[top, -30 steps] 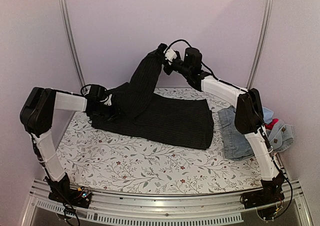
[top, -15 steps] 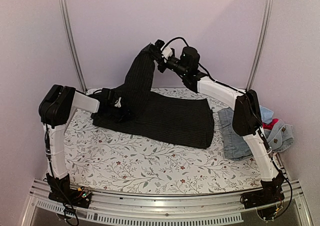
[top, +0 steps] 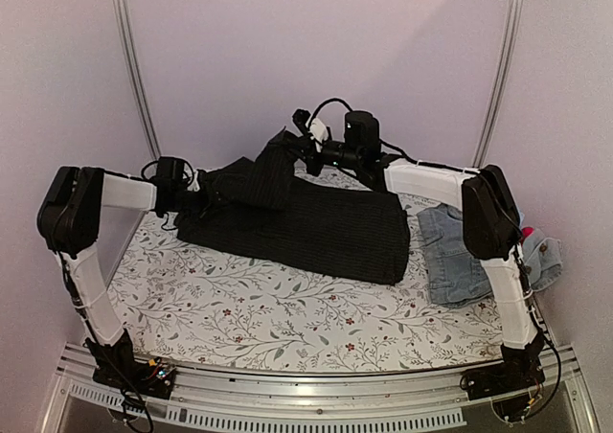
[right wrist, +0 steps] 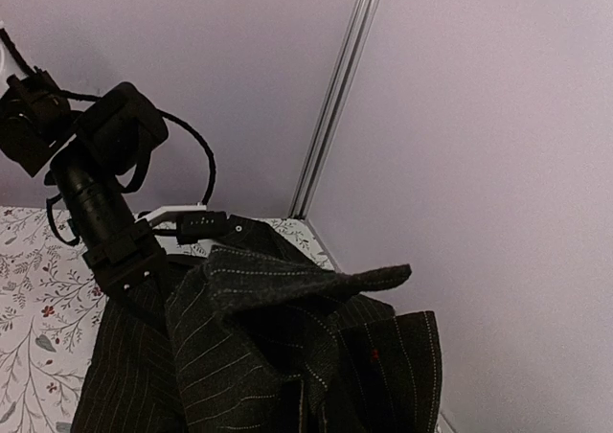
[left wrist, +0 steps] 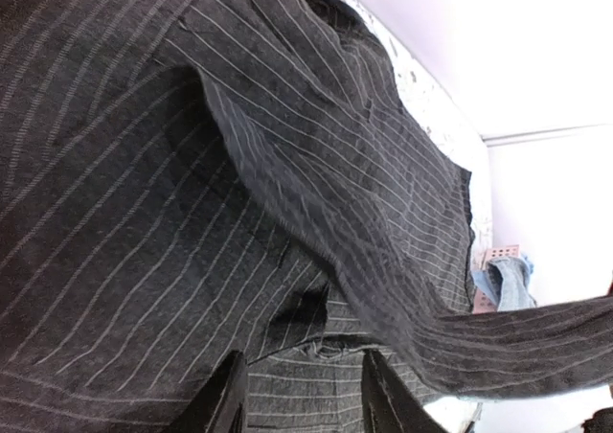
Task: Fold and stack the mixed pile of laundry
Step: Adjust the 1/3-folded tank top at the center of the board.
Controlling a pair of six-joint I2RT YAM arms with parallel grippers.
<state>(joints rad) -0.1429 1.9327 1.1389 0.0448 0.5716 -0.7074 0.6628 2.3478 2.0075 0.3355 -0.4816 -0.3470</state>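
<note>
Right gripper (top: 299, 140) has come down from high over the far edge to just above the shirt (top: 326, 230). It's pressed together on the sleeve, which now sags low toward the left instead of hanging tall. Left gripper (left wrist: 302, 404) has just spread: fingers parted at the shirt's far-left corner, nothing visibly pinched. Shirt body lies flat mid-table, with denim (top: 455, 261) bunched at the right, untouched. Looks like the sleeve fold-in is nearly laid. Stacking not started.
</note>
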